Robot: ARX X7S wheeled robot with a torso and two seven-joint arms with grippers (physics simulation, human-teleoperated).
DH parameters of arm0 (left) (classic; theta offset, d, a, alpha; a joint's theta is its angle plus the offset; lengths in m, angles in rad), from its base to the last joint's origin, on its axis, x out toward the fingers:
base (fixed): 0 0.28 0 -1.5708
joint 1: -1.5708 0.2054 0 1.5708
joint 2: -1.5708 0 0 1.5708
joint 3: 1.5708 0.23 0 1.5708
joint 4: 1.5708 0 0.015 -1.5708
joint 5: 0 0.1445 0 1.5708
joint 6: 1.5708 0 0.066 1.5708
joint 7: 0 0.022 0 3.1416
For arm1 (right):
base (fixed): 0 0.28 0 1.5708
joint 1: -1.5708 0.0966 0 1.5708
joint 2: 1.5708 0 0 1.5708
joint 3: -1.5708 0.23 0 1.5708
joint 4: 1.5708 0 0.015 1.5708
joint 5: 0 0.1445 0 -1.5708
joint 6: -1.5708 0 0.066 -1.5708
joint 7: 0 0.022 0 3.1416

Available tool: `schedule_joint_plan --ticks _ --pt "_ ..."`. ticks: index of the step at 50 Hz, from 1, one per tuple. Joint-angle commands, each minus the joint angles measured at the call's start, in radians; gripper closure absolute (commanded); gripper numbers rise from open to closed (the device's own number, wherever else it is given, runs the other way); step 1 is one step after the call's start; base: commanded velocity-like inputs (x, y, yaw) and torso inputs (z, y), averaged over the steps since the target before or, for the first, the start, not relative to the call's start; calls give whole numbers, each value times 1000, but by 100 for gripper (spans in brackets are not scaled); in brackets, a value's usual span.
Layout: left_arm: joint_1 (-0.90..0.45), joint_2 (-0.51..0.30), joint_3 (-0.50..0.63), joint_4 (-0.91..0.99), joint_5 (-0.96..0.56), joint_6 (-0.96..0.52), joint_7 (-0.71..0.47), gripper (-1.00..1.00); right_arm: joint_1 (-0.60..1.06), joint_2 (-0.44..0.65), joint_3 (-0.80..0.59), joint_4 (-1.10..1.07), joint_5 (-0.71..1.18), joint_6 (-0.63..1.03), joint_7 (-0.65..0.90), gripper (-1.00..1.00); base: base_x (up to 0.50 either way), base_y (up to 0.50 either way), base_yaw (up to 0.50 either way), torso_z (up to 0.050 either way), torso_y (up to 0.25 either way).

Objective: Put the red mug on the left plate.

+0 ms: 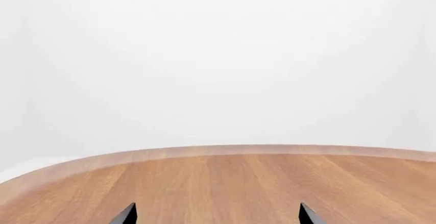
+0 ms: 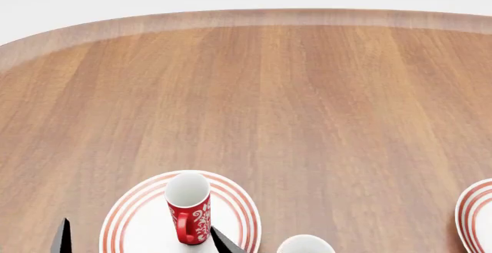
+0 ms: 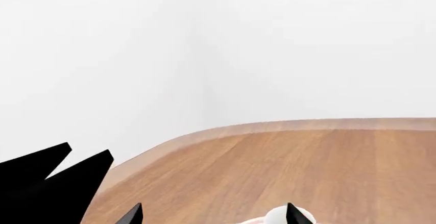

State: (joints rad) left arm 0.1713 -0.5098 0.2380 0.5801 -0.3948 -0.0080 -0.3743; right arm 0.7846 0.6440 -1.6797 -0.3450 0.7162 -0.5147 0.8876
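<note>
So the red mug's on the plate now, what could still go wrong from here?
The red mug stands upright on the left plate, and the left tool's open fingertips are already clear of it; a stray sideways move could still clip and tip it. It is also tall and narrow, so it may topple easily. The white mug sits near, so a tip could hit it.

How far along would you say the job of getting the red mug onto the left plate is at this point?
The main step looks done: the red mug stands upright on the left plate. The left pincer is open, its tips already clear of the mug, apparently not gripping. What seems left is drawing that arm back.
</note>
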Motion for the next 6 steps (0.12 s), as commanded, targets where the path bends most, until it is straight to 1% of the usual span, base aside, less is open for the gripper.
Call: schedule_joint_plan --ticks 1,6 --pt "50 -27 -20 79 -2 17 -14 -100 -4 40 -3 -113 -100 42 83 -100 0 0 0 0 0" --pt "77 -41 -35 116 -5 29 -21 -100 -9 53 -6 -162 -146 66 116 -100 0 0 0 0 0"
